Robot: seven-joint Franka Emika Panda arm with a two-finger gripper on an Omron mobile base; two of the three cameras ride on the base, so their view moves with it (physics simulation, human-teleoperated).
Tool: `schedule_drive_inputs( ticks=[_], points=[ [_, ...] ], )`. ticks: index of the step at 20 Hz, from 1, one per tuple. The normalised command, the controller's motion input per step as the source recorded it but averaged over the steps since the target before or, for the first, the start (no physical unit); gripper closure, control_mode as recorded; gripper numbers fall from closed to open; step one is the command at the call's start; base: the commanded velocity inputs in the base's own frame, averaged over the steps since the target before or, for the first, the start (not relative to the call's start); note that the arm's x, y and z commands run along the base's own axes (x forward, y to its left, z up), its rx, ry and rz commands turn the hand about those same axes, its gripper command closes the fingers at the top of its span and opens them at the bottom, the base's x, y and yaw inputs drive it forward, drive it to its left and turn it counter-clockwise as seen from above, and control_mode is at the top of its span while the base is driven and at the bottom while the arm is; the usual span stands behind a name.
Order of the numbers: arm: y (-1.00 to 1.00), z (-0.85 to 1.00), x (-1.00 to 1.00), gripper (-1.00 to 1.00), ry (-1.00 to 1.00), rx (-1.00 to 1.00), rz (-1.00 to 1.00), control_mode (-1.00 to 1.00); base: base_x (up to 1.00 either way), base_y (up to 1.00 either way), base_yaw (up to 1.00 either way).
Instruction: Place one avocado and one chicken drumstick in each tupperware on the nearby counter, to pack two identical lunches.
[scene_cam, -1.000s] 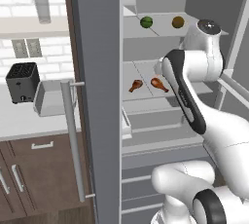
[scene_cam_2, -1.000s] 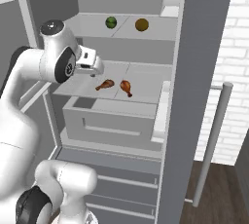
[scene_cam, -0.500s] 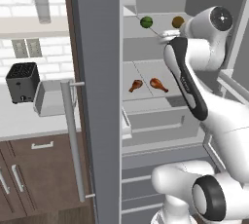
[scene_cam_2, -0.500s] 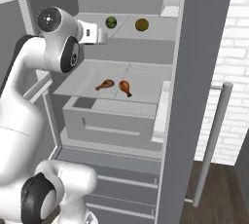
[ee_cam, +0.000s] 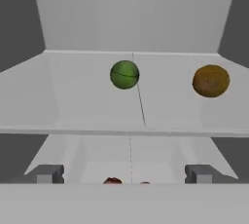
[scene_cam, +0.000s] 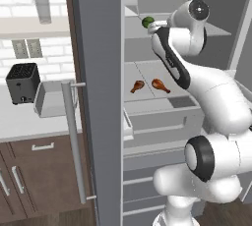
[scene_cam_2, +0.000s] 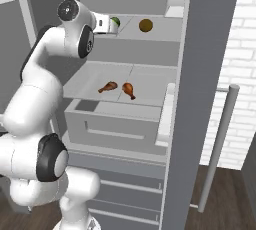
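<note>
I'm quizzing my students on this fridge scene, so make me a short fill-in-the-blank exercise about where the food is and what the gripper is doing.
1. The two avocados, dark green and olive-brown, sit on the fridge's ____ shelf.
2. The two chicken drumsticks lie on the shelf ____ the avocados.
3. The gripper faces the green avocado with its jaws ____.
4. The tupperware stands on the counter beside the black ____.

Missing words: upper; below; open; toaster

We see flat, even, rendered light with no clear source and no glare. Soft shading darkens the fridge side walls (ee_cam: 19,33) and the space under its upper shelf (ee_cam: 131,131). The hand view looks soft and slightly blurred; the base views are sharper, with no bending at the edges.
</note>
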Motion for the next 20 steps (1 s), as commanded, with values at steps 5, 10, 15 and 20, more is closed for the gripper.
schedule_drive_inputs(
  ticks=[5,10,15,20],
  points=[
    [0.02,0.15,0.85,-1.0,0.22,0.0,0.01,-1.0,0.0,0.0,0.0],
    [0.0,-0.06,0.77,-1.0,0.15,0.0,0.0,-1.0,0.0,0.0,0.0],
    [0.0,-0.05,0.53,-1.0,-0.01,0.0,0.0,-1.0,0.0,0.0,0.0],
    [0.0,-0.13,0.51,-1.0,0.0,0.0,0.0,-1.0,0.0,0.0,0.0]
  ],
)
